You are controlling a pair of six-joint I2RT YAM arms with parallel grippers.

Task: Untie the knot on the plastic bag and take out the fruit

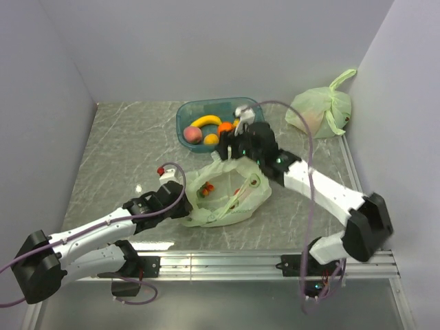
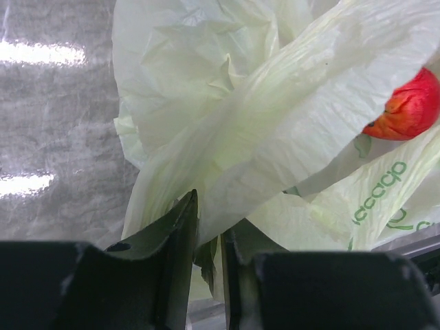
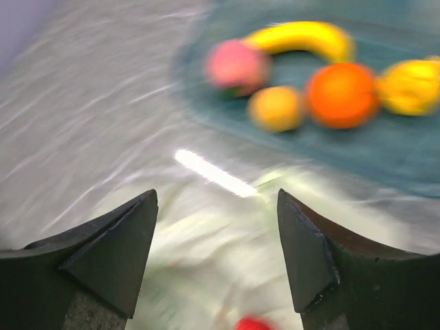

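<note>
The thin, translucent pale green plastic bag (image 1: 230,206) lies slack on the grey marbled bench (image 1: 124,151). It is directly ahead of the left claw (image 2: 210,220) and beneath and just nearer than the right claw (image 3: 217,199). Its mouth gapes and no knot can be found on it, so the untying is judged complete. The left claw is clamped together on a fold of the bag's film at its near-left edge. The right claw stands apart with nothing between its fingers, over the bag's far rim. Just beyond the right claw sits a shallow teal plastic tray (image 1: 189,110) holding a yellow banana (image 1: 205,121), a pink peach (image 1: 192,135), an orange (image 1: 225,128) and a small yellow fruit (image 1: 211,139). Removal of the fruit is therefore judged well advanced. At least one red fruit (image 2: 410,108) lies inside the bag, ahead and to the right of the left claw, so the task is not finished. Well to the right of the right claw, a second pale green bag (image 1: 320,110) sits tied. Green printed lettering (image 2: 378,196) shows on the film, apparently seen from the back, and cannot be read. No other labelling is evident.
</note>
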